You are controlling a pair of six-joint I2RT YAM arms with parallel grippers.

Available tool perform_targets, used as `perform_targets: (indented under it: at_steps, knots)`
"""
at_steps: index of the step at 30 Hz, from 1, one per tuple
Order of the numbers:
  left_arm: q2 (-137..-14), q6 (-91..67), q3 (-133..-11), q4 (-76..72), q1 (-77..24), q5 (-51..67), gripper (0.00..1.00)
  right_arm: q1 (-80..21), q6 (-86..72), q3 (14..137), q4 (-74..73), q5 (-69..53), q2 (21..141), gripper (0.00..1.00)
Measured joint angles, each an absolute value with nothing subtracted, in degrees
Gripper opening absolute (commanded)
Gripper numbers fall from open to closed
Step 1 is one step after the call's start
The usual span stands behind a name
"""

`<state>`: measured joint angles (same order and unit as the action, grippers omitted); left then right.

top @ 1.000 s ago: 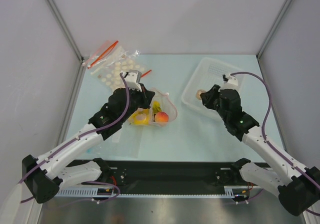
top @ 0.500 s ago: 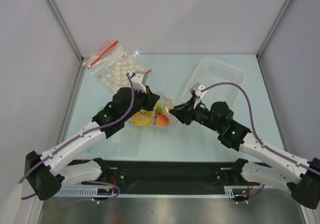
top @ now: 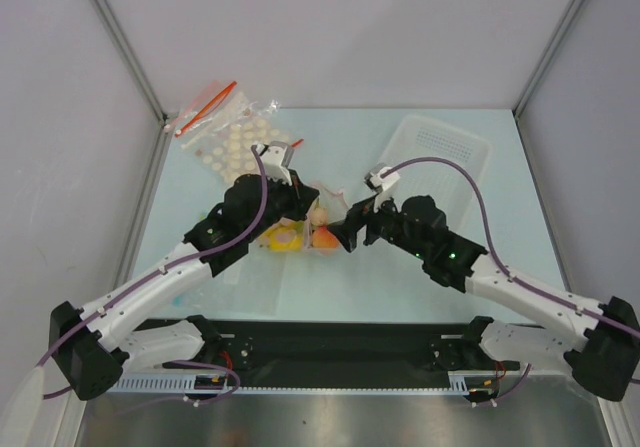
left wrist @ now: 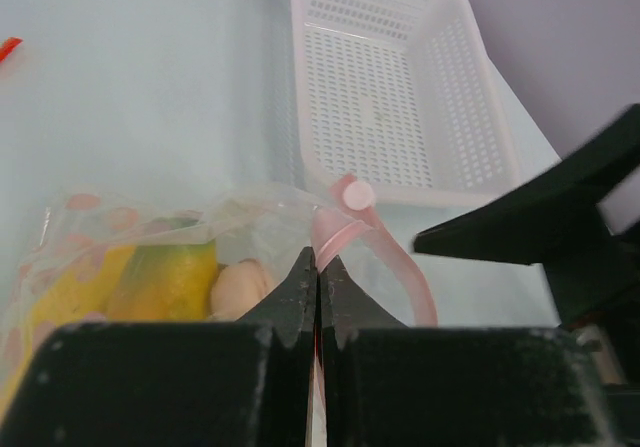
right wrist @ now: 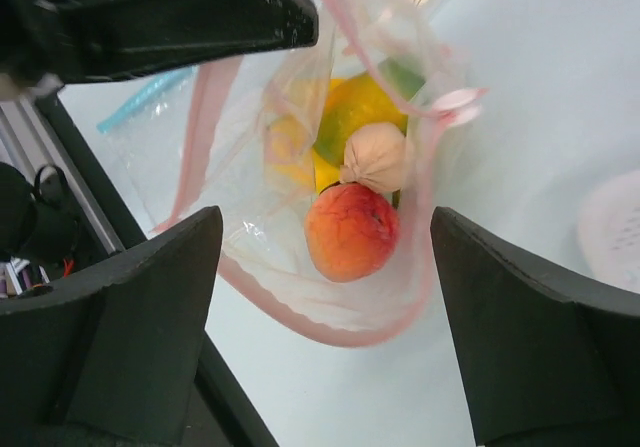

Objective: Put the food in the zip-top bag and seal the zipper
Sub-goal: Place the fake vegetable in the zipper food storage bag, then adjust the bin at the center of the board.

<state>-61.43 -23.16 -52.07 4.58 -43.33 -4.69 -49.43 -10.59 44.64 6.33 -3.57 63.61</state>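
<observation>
My left gripper (top: 300, 192) (left wrist: 317, 262) is shut on the pink zipper (left wrist: 410, 277) of the zip-top bag (top: 300, 229), holding its mouth up and open. Inside lie the orange-red peach (right wrist: 350, 232), the small beige piece (right wrist: 378, 157) (left wrist: 240, 287), the green-yellow mango (right wrist: 355, 107) (left wrist: 170, 277) and the yellow banana (top: 280, 235). My right gripper (top: 352, 229) (right wrist: 325, 222) hangs open right at the bag's mouth, its fingers on either side of the zipper loop (right wrist: 320, 322), holding nothing.
The white perforated basket (top: 440, 152) (left wrist: 390, 97) stands at the back right. A clear bag of cream discs (top: 235, 137) with red strips lies at the back left. Another flat clear bag with a blue strip (right wrist: 150, 97) lies under the left arm.
My right gripper came from the basket to the bag's mouth carrying the beige piece, then opened. The beige piece now lies in the bag. The left gripper kept its hold.
</observation>
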Motion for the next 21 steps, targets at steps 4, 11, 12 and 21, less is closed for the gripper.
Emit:
perform_targets:
  at_steps: [4,11,12,21]
  knots:
    - [-61.4,-23.9,-52.1,5.7,-43.3,-7.8,0.02,-48.8,-10.6,43.4,6.5,1.7,55.6,0.83]
    - [-60.5,-24.5,-52.1,7.2,-43.3,-11.5,0.02,-39.8,-14.6,43.4,5.1,9.6,55.0,0.86]
    - [-60.2,-24.5,-52.1,7.3,-43.3,-11.8,0.02,-37.7,-15.7,43.7,4.3,10.6,56.6,0.88]
    - [-57.9,-24.6,-52.1,7.4,-43.3,-13.2,0.02,-31.4,-28.9,62.5,-13.6,25.3,82.1,0.96]
